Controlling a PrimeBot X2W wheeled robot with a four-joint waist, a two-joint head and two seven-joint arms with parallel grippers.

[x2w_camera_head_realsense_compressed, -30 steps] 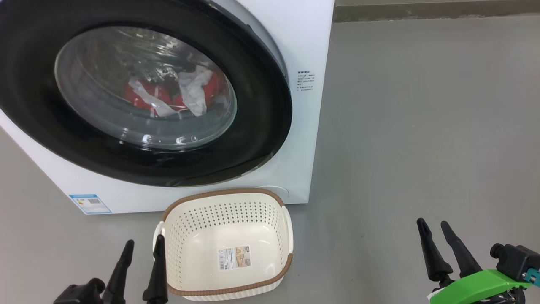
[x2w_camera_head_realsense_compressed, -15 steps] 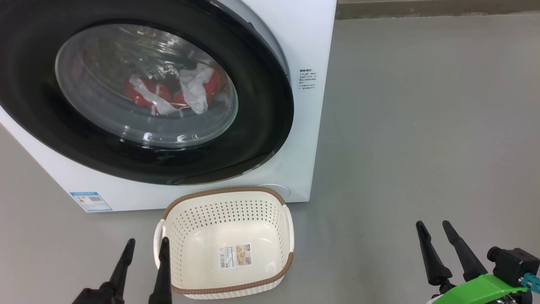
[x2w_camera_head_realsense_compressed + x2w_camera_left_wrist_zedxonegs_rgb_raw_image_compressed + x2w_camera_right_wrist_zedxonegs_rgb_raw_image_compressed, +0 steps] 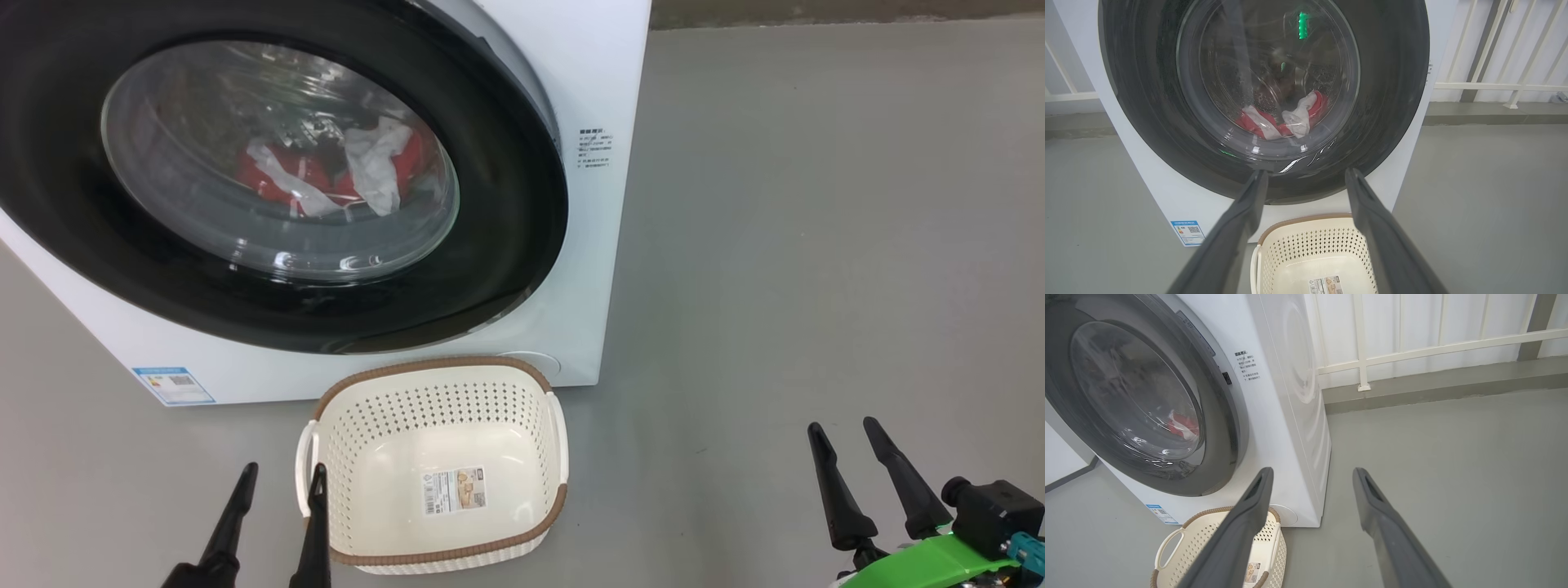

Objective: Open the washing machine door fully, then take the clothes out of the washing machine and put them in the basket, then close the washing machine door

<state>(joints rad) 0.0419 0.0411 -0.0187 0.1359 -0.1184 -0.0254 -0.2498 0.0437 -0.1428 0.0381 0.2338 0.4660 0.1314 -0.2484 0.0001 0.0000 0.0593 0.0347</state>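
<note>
On the grey floor, before a white railing, the washing machine is seen standing, white body, front turned toward the robot. Its front is taken up almost wholly by the door: wide glossy black rim, slightly ajar. A bulging glass window is set in the door's middle; the perforated drum is made out through it.

The basket is placed on the floor just in front of the machine's lower right corner, below the door's edge. Cream, perforated, brown rim, white handles at both sides.

The left gripper is noted at the lower left of the head view, fingers spread, nothing held between them; its inner finger is seen just beside the basket's left handle, and contact cannot be judged. The right gripper is noted at the lower right, well apart from basket and machine, fingers likewise parted, nothing gripped. A green part is fixed behind it.

The clothes are found inside the drum, low behind the glass: a red and white heap.

Small items: a paper label on the basket's bottom; a blue sticker at the lower left of the machine's front; printed text right of the door.
</note>
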